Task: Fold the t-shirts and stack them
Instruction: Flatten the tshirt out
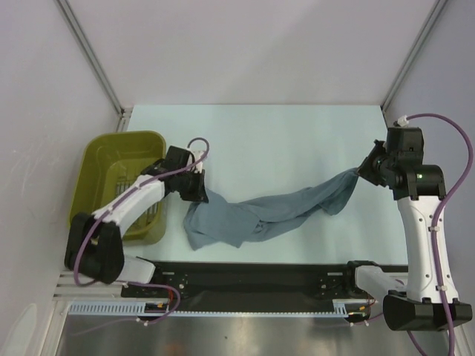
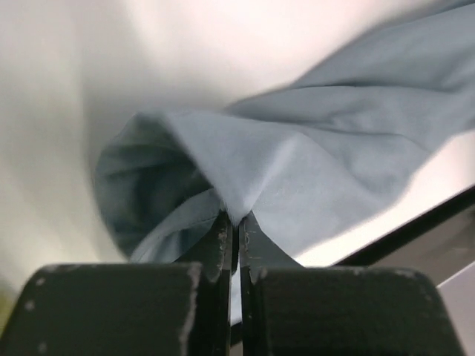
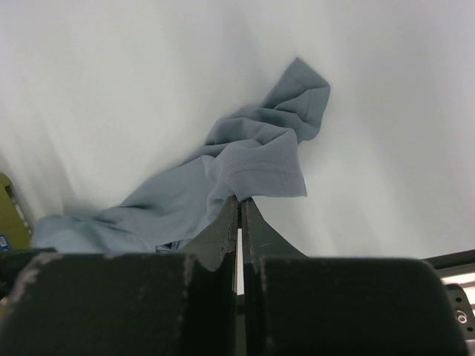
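On the pale worktop [image 1: 282, 141], walled in white with an olive basket [image 1: 100, 167] at left, the t-shirt [image 1: 267, 211] stretched between left jaws and right jaws, both clamped shut on it.

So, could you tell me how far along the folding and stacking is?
Done: nothing folded or stacked shows. In hand: the left hand and right hand each pinch an end of one t-shirt, stretched crumpled across the table. Left: flattening, folding and stacking it.
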`<state>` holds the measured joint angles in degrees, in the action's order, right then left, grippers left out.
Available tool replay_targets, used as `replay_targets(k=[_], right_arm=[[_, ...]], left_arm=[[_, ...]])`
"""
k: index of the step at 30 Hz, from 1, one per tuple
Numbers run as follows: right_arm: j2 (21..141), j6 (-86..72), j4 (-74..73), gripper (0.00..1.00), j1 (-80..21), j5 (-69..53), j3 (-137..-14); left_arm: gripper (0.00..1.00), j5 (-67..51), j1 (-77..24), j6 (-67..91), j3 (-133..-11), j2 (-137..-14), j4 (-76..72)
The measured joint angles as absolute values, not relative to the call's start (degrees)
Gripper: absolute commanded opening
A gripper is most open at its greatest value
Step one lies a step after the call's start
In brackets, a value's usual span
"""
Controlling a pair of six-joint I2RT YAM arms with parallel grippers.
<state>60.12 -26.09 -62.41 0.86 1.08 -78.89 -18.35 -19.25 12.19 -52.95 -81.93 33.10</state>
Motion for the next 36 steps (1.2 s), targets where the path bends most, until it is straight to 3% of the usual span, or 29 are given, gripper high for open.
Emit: replay_targets(k=[7, 13, 17, 22, 27, 30, 33, 35, 36], right_arm=[[52.0, -27.0, -63.6, 0.0, 0.9, 7.4, -80.4], [42.1, -27.4, -64.6, 0.0, 1.1, 12.9, -85.7], [41.0, -27.3, -65.2, 0.0, 1.2, 13.8, -86.1], [44.4, -27.3, -66.1, 0.0, 1.2, 13.5, -86.5], [46.0, -26.8, -67.0, 0.0, 1.2, 14.0, -87.8], [45.7, -26.8, -68.0, 0.0, 1.2, 14.2, -88.2], [45.3, -26.8, -68.7, 0.0, 1.2, 14.2, -88.6], [45.4, -26.9, -68.8, 0.0, 1.2, 14.1, -88.6], [45.5, -27.0, -68.8, 0.0, 1.2, 14.1, -88.6]], left_arm=[[0.0, -16.6, -19.6, 16.4, -60.2, -55.5, 40.8], [0.04, -16.7, -19.7, 22.1, -65.5, -41.9, 41.6], [0.03, -18.0, -19.7, 23.8, -66.1, -42.9, 42.7], [0.11, -20.6, -19.7, 24.6, -61.6, -49.0, 44.0], [0.06, -25.3, -19.7, 26.9, -49.3, -52.2, 41.0], [0.16, -27.9, -19.8, 27.5, -44.8, -53.8, 39.9], [0.35, -29.7, -20.0, 27.4, -43.2, -55.2, 38.8], [0.35, -30.5, -20.1, 27.4, -42.4, -55.6, 37.5], [0.31, -30.7, -20.1, 27.4, -41.9, -55.6, 36.9]])
